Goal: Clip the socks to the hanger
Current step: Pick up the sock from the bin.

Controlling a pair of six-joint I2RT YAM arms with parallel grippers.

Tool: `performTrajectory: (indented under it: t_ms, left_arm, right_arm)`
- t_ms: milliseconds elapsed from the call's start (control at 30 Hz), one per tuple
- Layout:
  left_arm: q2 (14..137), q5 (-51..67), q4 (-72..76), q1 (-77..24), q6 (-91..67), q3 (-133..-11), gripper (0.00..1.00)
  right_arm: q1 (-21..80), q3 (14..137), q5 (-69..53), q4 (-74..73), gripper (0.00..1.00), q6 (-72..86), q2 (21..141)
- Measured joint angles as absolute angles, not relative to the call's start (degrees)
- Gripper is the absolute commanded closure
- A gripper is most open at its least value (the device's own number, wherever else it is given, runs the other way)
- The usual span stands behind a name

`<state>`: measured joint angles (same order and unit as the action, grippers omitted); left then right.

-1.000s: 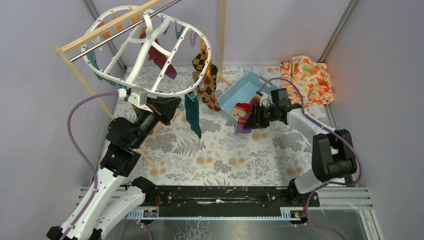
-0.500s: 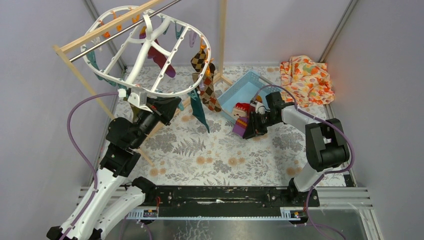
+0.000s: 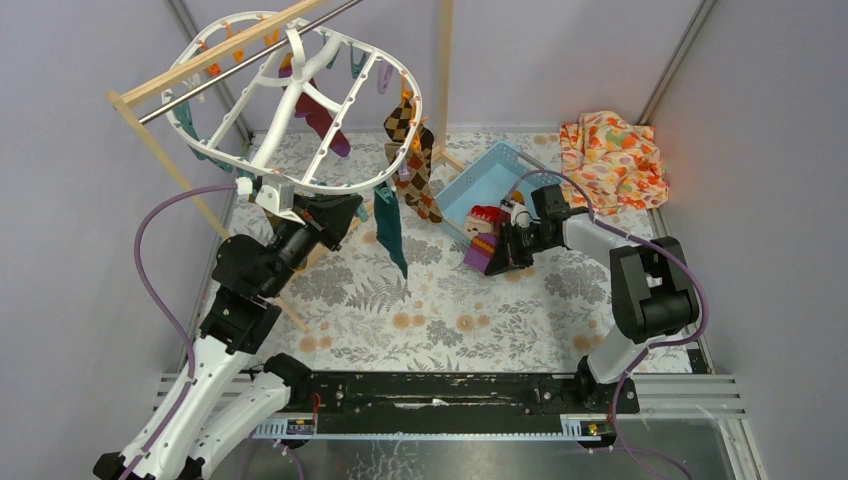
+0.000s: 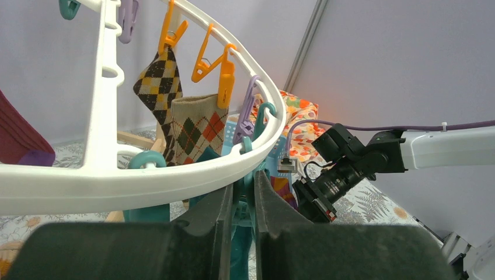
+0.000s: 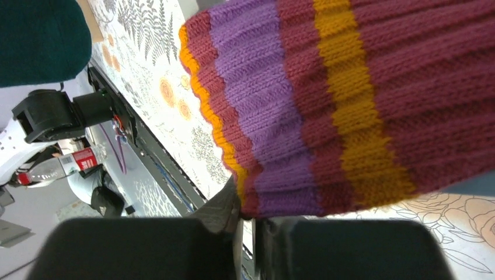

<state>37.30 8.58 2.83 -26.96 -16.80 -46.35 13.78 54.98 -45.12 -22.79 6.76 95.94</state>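
The maroon-purple sock (image 5: 350,105) sits at the near corner of the blue basket (image 3: 500,172), its cuff pinched between the right gripper's (image 5: 245,230) fingers. Over to the left, the white hanger (image 4: 117,181) carries argyle socks (image 4: 195,125) and a teal sock (image 3: 388,230). The left gripper (image 4: 240,204) is squeezed tight on a teal peg (image 4: 243,184) under its rim

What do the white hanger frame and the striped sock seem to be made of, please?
The hanger looks like moulded plastic: white, smooth, slightly glossy. The striped sock is a ribbed knit, likely wool or acrylic yarn, matte; its stitches show.
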Motion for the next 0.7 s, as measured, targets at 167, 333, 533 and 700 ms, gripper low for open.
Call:
performTrajectory:
  t_ms: [167,333,533,700]
  left_arm:
    - [37.3,8.6,2.8,-27.0,-16.8,-46.3,1.0]
    - [37.3,8.6,2.8,-27.0,-16.8,-46.3,1.0]
    - [37.3,8.6,2.9,-27.0,-16.8,-46.3,1.0]
    - [37.4,9.0,3.1,-27.0,-17.7,-46.3,1.0]
  right_arm:
    - [13.8,53.8,-45.2,-20.8,1.0,7.8,95.6]
    - [13.8,51.2,-46.6,-18.7,1.0,10.0,92.1]
    - [13.8,50.8,-51.3,-16.6,1.0,15.8,79.7]
    - [14.3,54.8,-55.4,-13.3,1.0,21.7,71.5]
